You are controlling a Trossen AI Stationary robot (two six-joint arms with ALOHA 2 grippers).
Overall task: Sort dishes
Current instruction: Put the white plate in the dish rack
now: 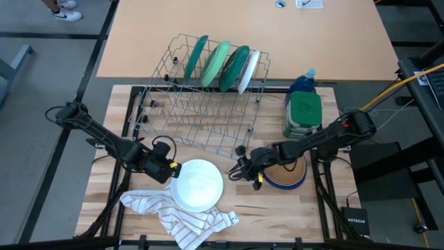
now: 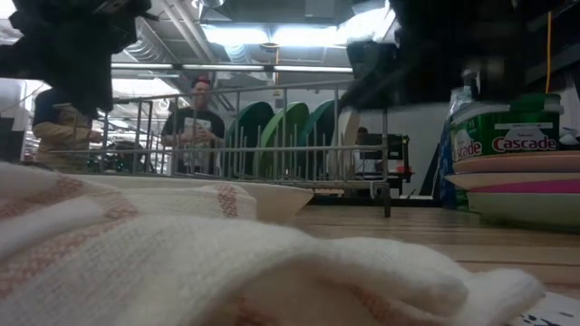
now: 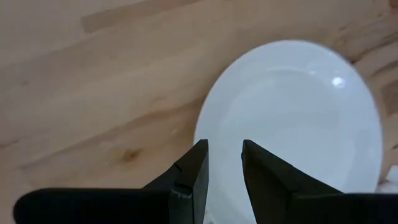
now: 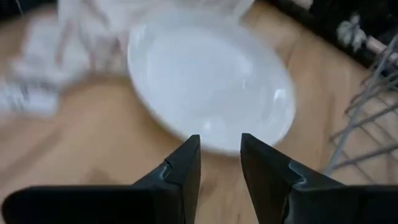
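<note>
Beside white plate [image 1: 198, 185]: left hand [image 1: 173, 169], right hand [image 1: 239, 169], both narrowly open, empty.

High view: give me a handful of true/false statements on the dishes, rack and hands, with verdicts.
1. Four dishes stand on edge in the wire rack. True.
2. The white plate is already in the rack. False: it lies flat on the table, beside the striped cloth.
3. The left hand is at the white plate's rim, its fingers a little apart. True.
4. The right hand holds a blue dish. False: it holds nothing; its fingers are apart, pointing at the white plate.
5. A stack of dishes sits in front of the green-lidded container. True.
</note>
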